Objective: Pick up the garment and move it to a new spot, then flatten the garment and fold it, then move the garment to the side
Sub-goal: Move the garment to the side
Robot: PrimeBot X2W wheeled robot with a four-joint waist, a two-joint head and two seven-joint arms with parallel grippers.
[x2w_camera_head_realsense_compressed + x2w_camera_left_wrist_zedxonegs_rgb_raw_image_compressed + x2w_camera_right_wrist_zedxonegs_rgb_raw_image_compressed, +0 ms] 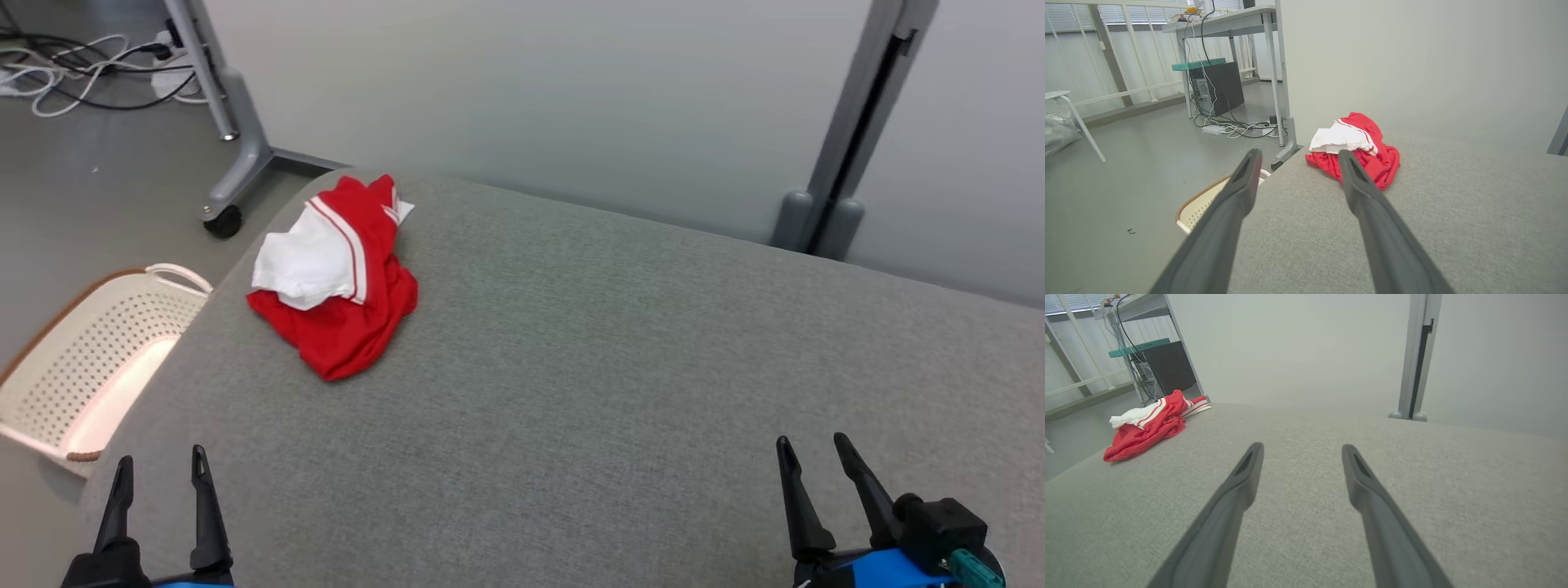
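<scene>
A crumpled red and white garment (335, 278) lies bunched near the far left corner of the grey fabric surface (620, 376). It also shows ahead of my left fingers in the left wrist view as the garment (1355, 147), and far off to the left in the right wrist view as the garment (1147, 424). My left gripper (161, 464) hovers open at the near left edge, well short of the cloth, nothing between its fingers. My right gripper (814, 452) stands open at the near right, far from the garment and empty.
A cream perforated laundry basket (90, 359) sits on the floor off the surface's left edge. A grey wheeled stand leg (237, 163) and loose cables (82, 73) lie beyond the far left corner. A pale wall and a grey post (849, 155) stand behind.
</scene>
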